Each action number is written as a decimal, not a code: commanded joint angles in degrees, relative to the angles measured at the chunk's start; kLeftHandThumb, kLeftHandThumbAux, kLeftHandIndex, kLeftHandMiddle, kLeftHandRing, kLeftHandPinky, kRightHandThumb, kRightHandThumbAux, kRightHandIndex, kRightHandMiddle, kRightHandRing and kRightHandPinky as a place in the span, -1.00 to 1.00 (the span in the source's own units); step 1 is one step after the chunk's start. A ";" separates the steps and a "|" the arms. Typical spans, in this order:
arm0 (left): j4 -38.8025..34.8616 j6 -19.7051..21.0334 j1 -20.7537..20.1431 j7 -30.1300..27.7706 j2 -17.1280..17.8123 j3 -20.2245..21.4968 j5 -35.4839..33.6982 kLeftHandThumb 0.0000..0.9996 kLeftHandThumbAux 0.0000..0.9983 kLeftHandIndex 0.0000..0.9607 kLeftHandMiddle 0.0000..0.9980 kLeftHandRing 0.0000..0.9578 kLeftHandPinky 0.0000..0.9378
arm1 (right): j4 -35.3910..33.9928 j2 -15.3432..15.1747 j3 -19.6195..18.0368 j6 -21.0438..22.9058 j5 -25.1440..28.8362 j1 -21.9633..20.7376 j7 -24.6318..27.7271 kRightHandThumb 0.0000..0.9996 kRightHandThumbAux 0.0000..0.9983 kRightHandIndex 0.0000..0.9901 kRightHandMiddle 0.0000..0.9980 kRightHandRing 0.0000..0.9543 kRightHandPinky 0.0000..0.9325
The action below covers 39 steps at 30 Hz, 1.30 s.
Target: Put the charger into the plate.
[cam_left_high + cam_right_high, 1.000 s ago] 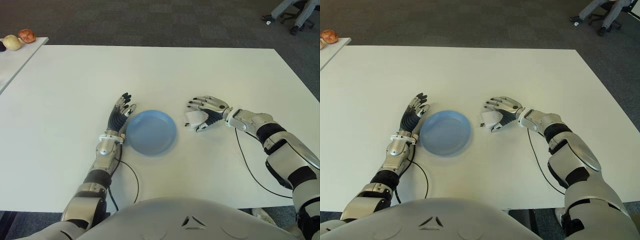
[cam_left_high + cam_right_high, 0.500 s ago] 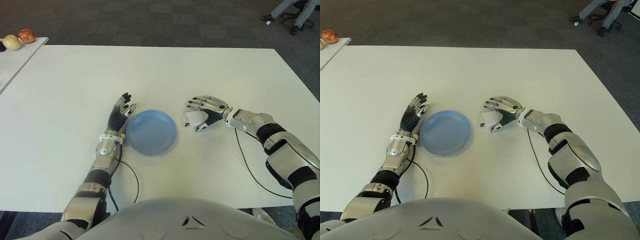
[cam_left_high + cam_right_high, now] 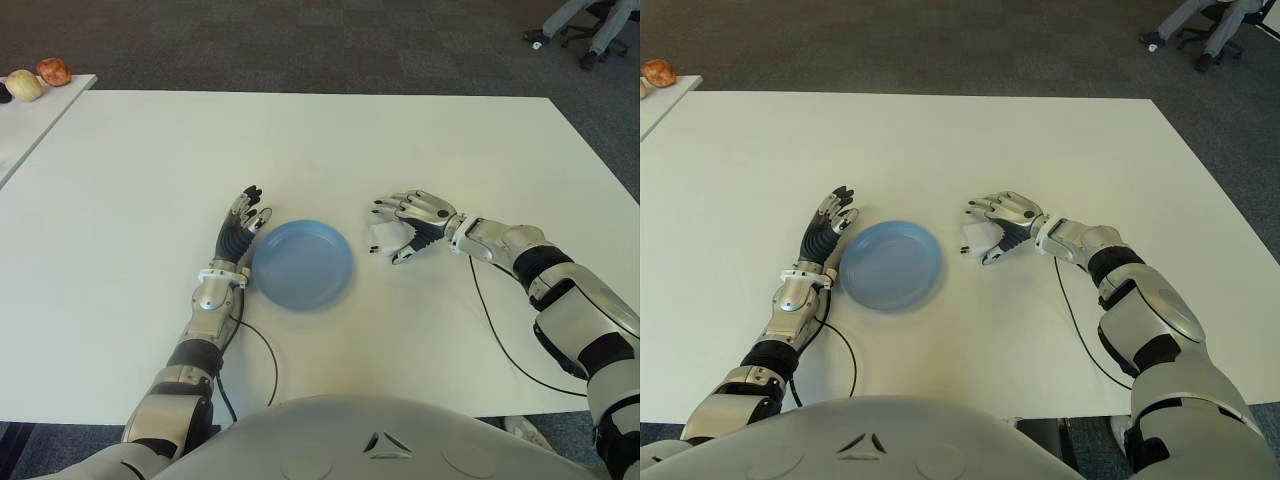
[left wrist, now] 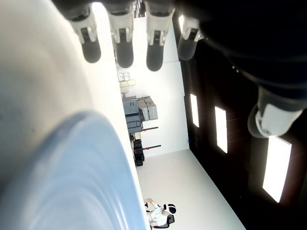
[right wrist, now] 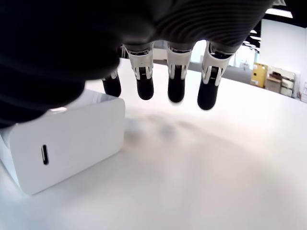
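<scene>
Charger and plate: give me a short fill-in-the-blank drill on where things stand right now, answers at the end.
1. The white charger sits on the ____, not in the plate.
2. The blue plate holds ____.
3. The hand over the charger is the ____ hand.
4. The left hand shows on the plate's ____ side.

Answers: table; nothing; right; left
</scene>
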 commanded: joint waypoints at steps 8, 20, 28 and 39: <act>2.45 1.51 5.26 -0.68 -1.04 -0.89 0.86 -1.00 -0.18 -0.80 -0.75 -0.78 -0.76 | 2.80 3.74 3.48 8.43 -5.45 3.21 -6.99 0.69 0.32 -0.20 0.03 0.34 0.52; 1.62 2.15 5.66 -0.50 -0.92 -1.00 1.08 -1.00 -0.11 -0.79 -0.74 -0.77 -0.75 | -4.26 0.88 3.26 11.39 -6.83 4.49 -6.64 0.70 0.35 -0.18 0.08 0.67 0.75; 1.89 1.45 5.55 -0.64 -1.25 -0.68 0.63 -1.00 -0.13 -0.80 -0.72 -0.75 -0.73 | -5.32 0.43 2.98 13.43 -7.50 4.96 -7.28 0.69 0.35 -0.18 0.09 0.69 0.76; 1.87 1.97 5.54 -0.90 -0.97 -0.56 0.47 -1.00 -0.09 -0.79 -0.70 -0.73 -0.71 | -6.98 -0.50 2.43 14.73 -7.35 5.65 -7.71 0.69 0.36 -0.18 0.09 0.70 0.76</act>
